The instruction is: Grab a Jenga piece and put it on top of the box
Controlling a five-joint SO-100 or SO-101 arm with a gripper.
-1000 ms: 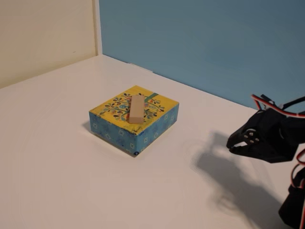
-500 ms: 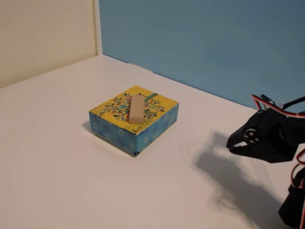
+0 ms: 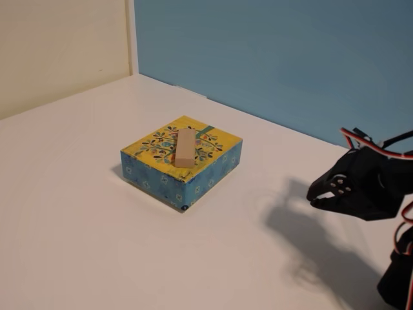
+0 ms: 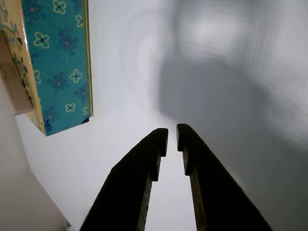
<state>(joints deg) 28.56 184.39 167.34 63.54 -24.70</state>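
In the fixed view, a small light-tan wooden Jenga piece [image 3: 184, 147] lies flat along the middle of the yellow, tree-patterned lid of a squarish box [image 3: 155, 173] with blue flowered sides, which sits on a plain white surface [image 3: 77, 226] before a blue back wall [image 3: 290, 58] and a cream side wall [image 3: 58, 45]. The black pincer [image 3: 313, 196] hangs at the right edge, well apart from the box, above its own shadow. In the wrist view, the pincer [image 4: 172, 135] points at bare surface, its two dark fingers nearly together with only a thin gap and nothing between them; the box's blue side [image 4: 57, 62] fills the upper left corner, an end of the Jenga piece [image 4: 12, 86] just beside it.
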